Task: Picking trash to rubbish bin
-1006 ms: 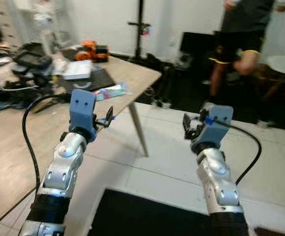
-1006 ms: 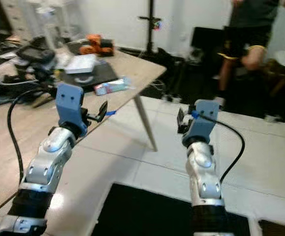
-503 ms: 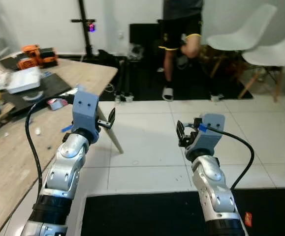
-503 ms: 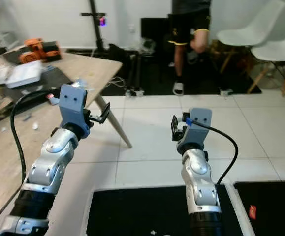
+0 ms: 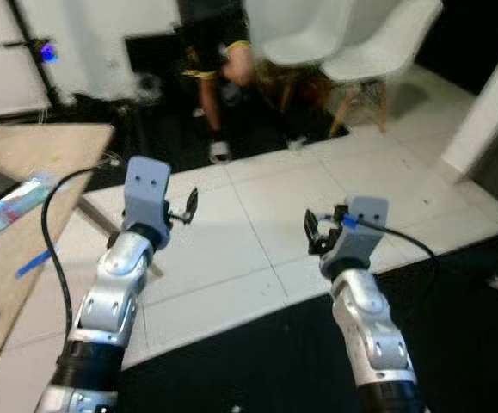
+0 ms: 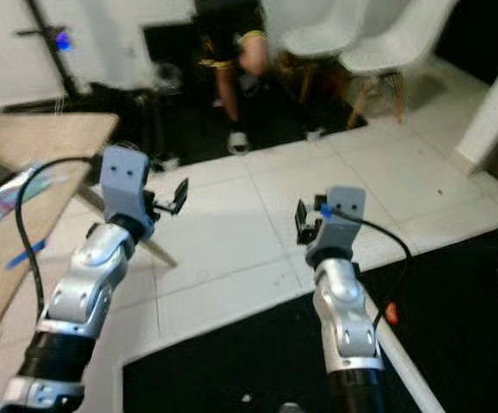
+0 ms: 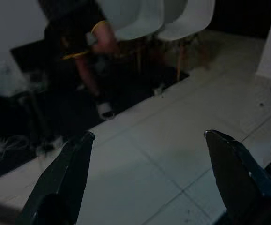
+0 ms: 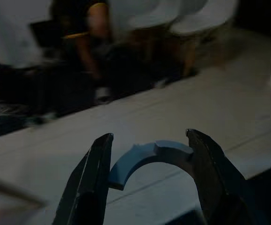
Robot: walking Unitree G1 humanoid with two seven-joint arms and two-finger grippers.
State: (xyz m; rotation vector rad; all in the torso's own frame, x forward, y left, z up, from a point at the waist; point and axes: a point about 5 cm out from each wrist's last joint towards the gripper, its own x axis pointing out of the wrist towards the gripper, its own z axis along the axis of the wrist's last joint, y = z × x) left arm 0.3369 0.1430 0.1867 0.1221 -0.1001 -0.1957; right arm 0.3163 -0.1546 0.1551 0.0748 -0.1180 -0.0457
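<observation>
No readable text, label, brand, number or sign anywhere I look. The flat packet (image 5: 12, 203) on the wooden table (image 5: 25, 258) at my left carries a coloured print, but it is too blurred to read. The small red scrap (image 6: 391, 313) on the black mat (image 6: 455, 301) by my right arm is too small to show any marking. The blue housings on my wrists are plain, and both wrist views are too dim and smeared to give any lettering.
</observation>
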